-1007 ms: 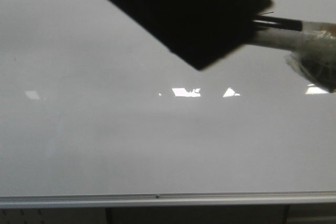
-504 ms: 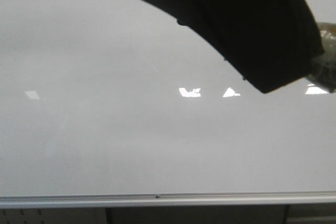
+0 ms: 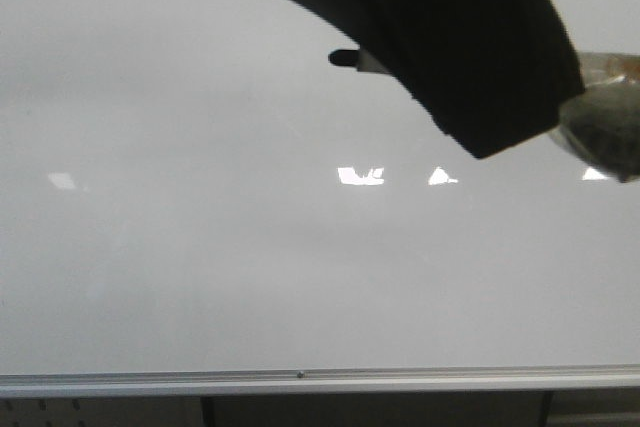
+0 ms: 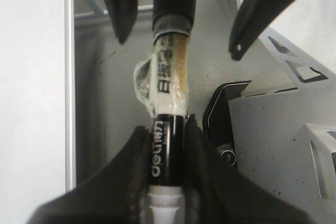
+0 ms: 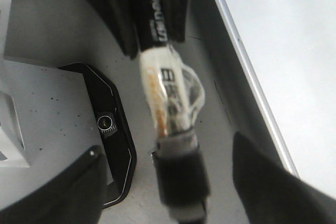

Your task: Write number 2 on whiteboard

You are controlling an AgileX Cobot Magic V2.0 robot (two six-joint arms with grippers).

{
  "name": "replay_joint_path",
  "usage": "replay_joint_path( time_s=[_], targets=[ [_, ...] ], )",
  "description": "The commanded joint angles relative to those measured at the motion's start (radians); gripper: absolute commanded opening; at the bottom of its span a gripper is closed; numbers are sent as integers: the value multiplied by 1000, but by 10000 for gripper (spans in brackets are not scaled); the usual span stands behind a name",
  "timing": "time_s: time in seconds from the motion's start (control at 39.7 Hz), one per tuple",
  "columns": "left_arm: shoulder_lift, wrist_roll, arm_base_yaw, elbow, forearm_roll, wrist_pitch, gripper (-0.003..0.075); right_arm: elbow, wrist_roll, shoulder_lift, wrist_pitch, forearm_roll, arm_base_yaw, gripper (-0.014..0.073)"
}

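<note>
The front view is filled almost wholly by the whiteboard [image 3: 200, 267], glossy and grey-white, with its silver frame [image 3: 300, 379] running along the bottom edge of the frame. Bright rectangular reflections [image 3: 360, 176] are seen across the middle of the board. The upper centre and upper right are covered by a large dark shape [image 3: 450, 37], out of focus and probably part of an arm close to the lens. A small dark nub [image 3: 343, 58] juts from its left side.

In the wrist views a dull grey surface [image 4: 110, 93] is shown beside the board's edge, and on it a black device [image 4: 223, 124] and a white cut-out structure [image 4: 294, 51] stand near each other.

The left gripper [image 4: 167, 127] is clamped on the black barrel of a marker [image 4: 168, 77], whose middle is wrapped in clear tape. The fingers of the right gripper [image 5: 168, 148] are held well apart, one on each side of the marker's dark capped end, and no contact with it can be seen.
</note>
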Motion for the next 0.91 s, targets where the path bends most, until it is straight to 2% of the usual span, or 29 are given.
replay_joint_path(
  time_s=[0.0, 0.2, 0.3, 0.38, 0.63, 0.88],
  targets=[
    [-51, -85, -3, -36, 72, -15, -1, -28, 57, -45, -8, -56, -29, 592],
    [-126, -355, -1, -36, 385, 38, -1, -28, 258, -124, -4, -245, -112, 592],
    [-170, -499, 28, -36, 539, 52, -1, -28, 304, -147, -4, -289, -144, 592],
    [-199, -565, 79, -36, 595, 52, -1, -28, 307, -148, -2, -293, -155, 592],
    [-281, -703, 442, -21, 598, 16, -1, -28, 310, -148, -1, -292, -155, 592],
    [-333, -705, 792, 152, 444, -250, -1, -28, 320, -148, -1, -292, -155, 592]
  ],
)
